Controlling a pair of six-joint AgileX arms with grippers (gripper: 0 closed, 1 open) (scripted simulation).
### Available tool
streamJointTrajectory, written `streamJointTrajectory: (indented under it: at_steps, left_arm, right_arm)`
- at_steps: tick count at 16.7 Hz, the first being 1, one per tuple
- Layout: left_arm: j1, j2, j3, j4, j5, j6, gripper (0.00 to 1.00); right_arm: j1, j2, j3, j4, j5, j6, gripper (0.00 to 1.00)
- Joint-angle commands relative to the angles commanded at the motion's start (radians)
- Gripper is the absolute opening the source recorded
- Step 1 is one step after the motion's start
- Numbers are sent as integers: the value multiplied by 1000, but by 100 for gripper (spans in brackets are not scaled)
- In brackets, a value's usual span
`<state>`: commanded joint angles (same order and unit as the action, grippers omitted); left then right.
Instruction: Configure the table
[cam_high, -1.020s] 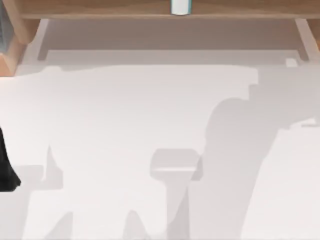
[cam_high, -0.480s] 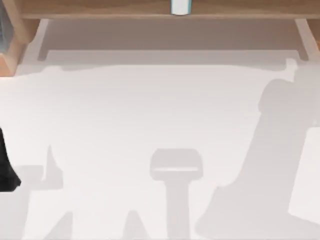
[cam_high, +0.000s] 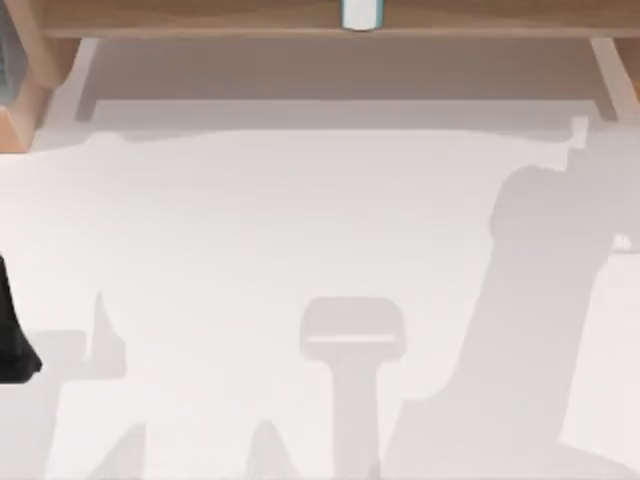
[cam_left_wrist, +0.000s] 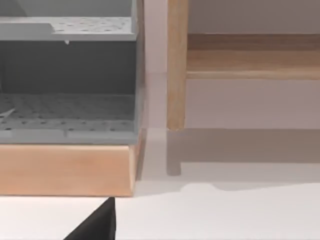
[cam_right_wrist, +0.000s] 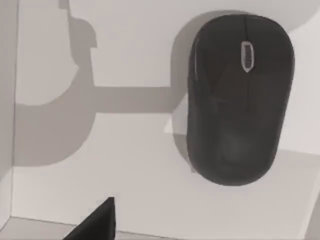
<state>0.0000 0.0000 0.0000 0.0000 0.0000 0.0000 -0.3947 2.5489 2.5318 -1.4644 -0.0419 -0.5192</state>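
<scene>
The table (cam_high: 250, 230) is a wide plain white top that spreads across the top view. A black computer mouse (cam_right_wrist: 240, 97) lies flat in an open white box in the right wrist view, with a dark part of my right gripper (cam_right_wrist: 95, 224) a short way from it and not touching it. At the table's left edge in the top view stands a black part of my left arm (cam_high: 12, 340). A dark part of my left gripper (cam_left_wrist: 96, 225) hangs over the table (cam_left_wrist: 225, 215) in front of a wooden base.
A light-brown wooden ledge (cam_high: 200, 18) with posts runs along the back, with a white and teal cup (cam_high: 360, 14) on it. At the back left a grey perforated rack (cam_left_wrist: 65, 105) sits on a wooden base (cam_left_wrist: 65, 170) beside a post (cam_left_wrist: 176, 65).
The right arm's broad shadow swung from the table's middle to the right side, then crept slightly back left. The left arm has stayed still.
</scene>
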Motion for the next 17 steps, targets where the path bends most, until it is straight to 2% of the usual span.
streamJointTrajectory:
  at_steps: [6,17]
  left_arm:
    - [0,0,0,0,0,0,100]
    - [0,0,0,0,0,0,100]
  right_arm:
    - [-19,-68,-25,-42,-2,-24,100]
    - [21,66,-129,195,4,20,100]
